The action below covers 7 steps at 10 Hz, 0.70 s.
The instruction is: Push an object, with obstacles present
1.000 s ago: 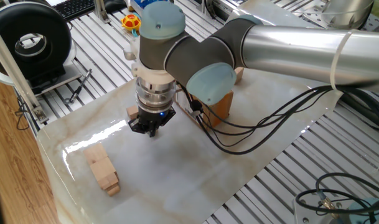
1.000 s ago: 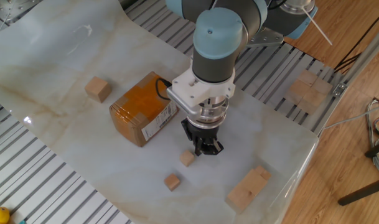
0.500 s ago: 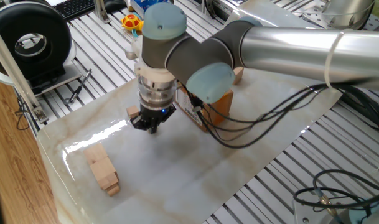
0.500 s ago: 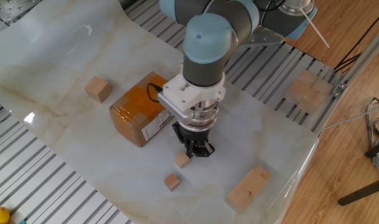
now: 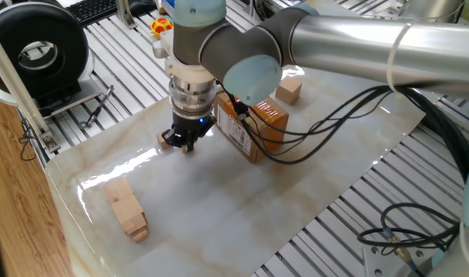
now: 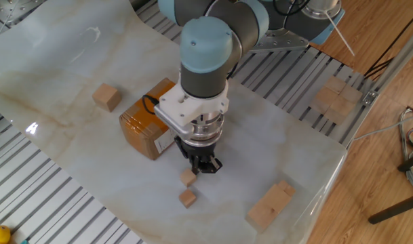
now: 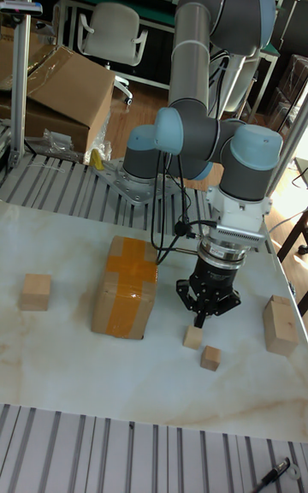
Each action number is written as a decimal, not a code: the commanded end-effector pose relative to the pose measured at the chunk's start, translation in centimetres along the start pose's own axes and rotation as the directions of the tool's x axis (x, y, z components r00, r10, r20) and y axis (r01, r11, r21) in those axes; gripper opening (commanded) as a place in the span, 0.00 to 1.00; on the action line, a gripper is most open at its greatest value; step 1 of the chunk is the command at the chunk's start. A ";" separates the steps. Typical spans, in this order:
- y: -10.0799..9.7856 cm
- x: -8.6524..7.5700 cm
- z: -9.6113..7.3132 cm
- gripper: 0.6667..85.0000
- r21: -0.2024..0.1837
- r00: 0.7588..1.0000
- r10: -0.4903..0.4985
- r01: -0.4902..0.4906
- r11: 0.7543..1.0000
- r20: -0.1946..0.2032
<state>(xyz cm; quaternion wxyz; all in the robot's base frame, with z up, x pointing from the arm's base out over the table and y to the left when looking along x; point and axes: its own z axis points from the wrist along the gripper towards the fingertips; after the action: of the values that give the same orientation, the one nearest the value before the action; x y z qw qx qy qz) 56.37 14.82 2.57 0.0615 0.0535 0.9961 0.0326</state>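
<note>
Pincer (image 5: 186, 141) low beside cardboard box (image 5: 253, 123) on table (image 5: 219, 208)

Small cube (image 6: 188, 177) nearer second cube (image 6: 187, 198).

The tool (image 6: 202, 165) hides its own fingertips, and the stacked blocks (image 7: 280, 324) are fully in view.

lab | office chair (image 7: 109, 35) | cardboard boxes (image 7: 64, 95) | keyboard (image 5: 93, 8)
</note>
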 end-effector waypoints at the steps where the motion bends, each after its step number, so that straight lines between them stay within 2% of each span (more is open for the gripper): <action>1: 0.5 -0.2 -0.8 0.14 -0.001 1.000 0.015 -0.015 1.000 -0.011; 2: 0.6 0.3 -1.1 0.14 0.010 1.000 0.018 -0.018 1.000 -0.012; 4: 0.9 1.3 -1.8 0.13 0.008 1.000 0.023 -0.023 1.000 -0.019; 7: 0.9 1.3 -1.9 0.13 0.009 0.999 0.029 -0.029 1.000 -0.022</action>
<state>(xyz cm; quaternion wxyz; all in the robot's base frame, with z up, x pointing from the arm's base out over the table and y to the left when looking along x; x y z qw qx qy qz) 55.17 15.51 3.96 0.0523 0.0616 0.9964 0.0254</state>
